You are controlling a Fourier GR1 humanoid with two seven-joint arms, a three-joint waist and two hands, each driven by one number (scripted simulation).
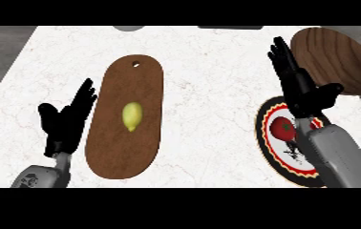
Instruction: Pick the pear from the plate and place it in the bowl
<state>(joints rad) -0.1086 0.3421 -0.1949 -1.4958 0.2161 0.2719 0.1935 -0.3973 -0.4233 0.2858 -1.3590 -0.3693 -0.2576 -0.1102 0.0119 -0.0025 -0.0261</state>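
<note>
A yellow-green lemon (132, 117) lies in the middle of a long brown oval wooden board (127, 156) at centre left. A brown wooden bowl (331, 51) stands at the far right, partly cut off by the view's edge. My right hand (303, 92) is open with fingers straight, pointing away from me, above the near left rim of the bowl and the far edge of a patterned plate (265, 144). It holds nothing. My left hand (67, 120) rests open just left of the board, fingers up, apart from the lemon.
The round plate with a red, black and yellow rim carries a red fruit (282, 126) and is partly hidden by my right forearm. A grey round thing (128, 28) and a grey flat thing (229, 27) show at the counter's far edge. White marble counter lies between board and plate.
</note>
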